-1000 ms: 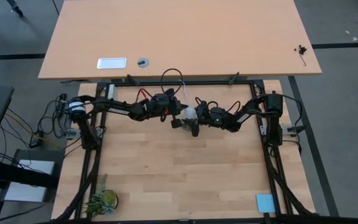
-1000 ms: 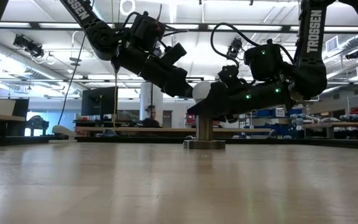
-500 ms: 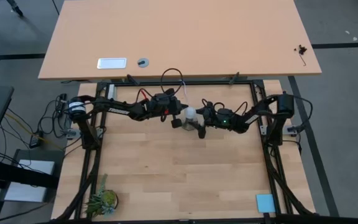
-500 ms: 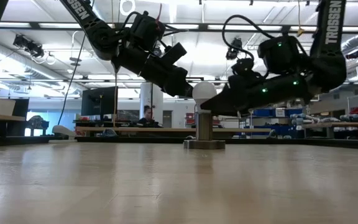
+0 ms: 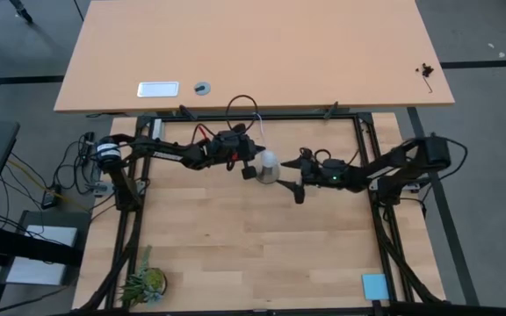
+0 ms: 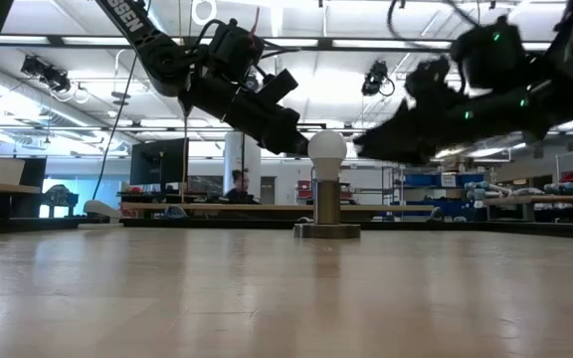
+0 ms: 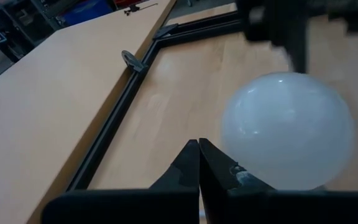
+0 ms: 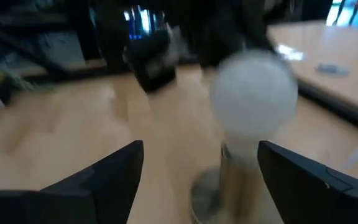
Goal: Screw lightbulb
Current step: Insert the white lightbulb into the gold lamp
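Observation:
The white lightbulb stands upright in a metal socket post whose round base rests on the table; in the high view the lightbulb is near the table's far middle. My left gripper is shut, its tips right beside the bulb's left side. My right gripper is open, a short way right of the bulb and clear of it. In the right wrist view the lightbulb shows ahead between the spread fingers. My left gripper's shut fingertips come slanting down from the table's left side to the bulb's round side. I cannot tell whether they touch it.
A black frame edges the wooden table. A small plant sits at the near left corner, a blue square at the near right. A larger desk lies beyond the far edge. A person sits far behind.
My right gripper has drawn back from the bulb toward the table's right edge and risen a little, leaving the bulb standing on its post. The bulb and my left gripper have kept still.

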You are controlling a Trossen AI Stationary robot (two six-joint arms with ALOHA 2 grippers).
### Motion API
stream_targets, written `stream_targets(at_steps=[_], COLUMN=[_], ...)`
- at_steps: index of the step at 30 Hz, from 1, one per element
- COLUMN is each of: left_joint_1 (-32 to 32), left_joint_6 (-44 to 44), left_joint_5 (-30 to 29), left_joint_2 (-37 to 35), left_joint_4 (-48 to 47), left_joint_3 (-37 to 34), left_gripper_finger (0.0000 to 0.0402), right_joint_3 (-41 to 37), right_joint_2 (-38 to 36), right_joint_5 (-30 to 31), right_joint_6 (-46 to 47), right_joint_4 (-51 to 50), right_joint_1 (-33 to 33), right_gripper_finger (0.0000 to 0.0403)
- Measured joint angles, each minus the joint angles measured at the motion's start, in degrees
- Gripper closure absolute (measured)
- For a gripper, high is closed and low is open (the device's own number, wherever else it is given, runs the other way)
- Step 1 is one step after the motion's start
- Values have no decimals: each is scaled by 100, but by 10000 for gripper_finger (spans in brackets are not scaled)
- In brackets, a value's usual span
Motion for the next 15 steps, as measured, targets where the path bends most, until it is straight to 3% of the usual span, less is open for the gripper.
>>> stream_targets(at_steps=[7,15], left_joint_1=[2,22], left_joint_6=[-1,-4], left_joint_5=[2,4], left_joint_2=[0,0], left_joint_4=[-24,-17], left_joint_3=[1,2], left_gripper_finger=[401,401], right_joint_3=[593,2359], right_joint_2=[-881,-464], right_joint_5=[141,941], right_joint_6=[168,-209], right_joint_4=[-404,-3304], right_joint_1=[39,21], right_gripper_finger=[161,333])
